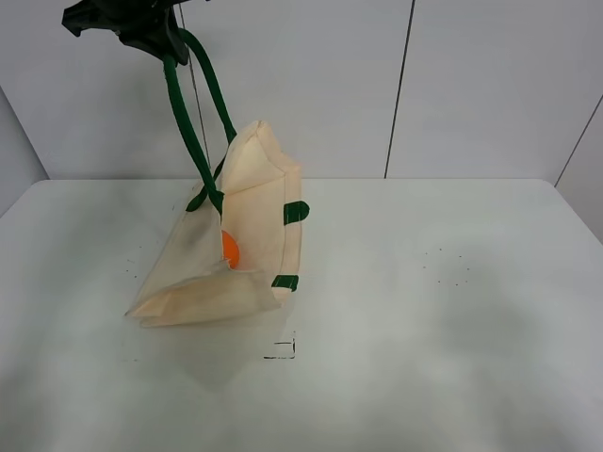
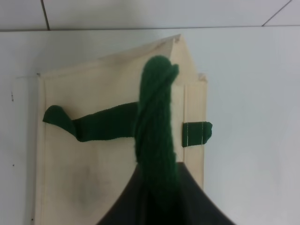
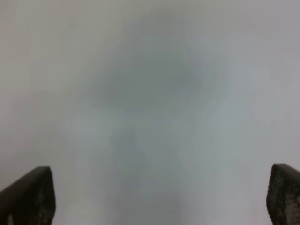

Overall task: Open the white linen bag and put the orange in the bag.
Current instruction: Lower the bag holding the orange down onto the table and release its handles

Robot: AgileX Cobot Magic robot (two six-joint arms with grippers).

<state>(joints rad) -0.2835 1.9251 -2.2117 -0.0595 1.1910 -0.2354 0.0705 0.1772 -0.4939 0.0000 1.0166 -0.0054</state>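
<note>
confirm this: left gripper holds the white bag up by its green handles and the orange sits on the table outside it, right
Not quite. The orange is inside the white linen bag, visible through its opening in the exterior high view. The left gripper does hold the bag up by its green handles.

The left tool [image 1: 162, 45] is black and angular; the right tool [image 3: 159, 199] has dark, rough-textured fingers [image 3: 30, 197].

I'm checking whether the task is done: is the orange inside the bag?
Inside. In the high view the orange shows within the bag, at its gaping mouth, with cloth around it.
</note>
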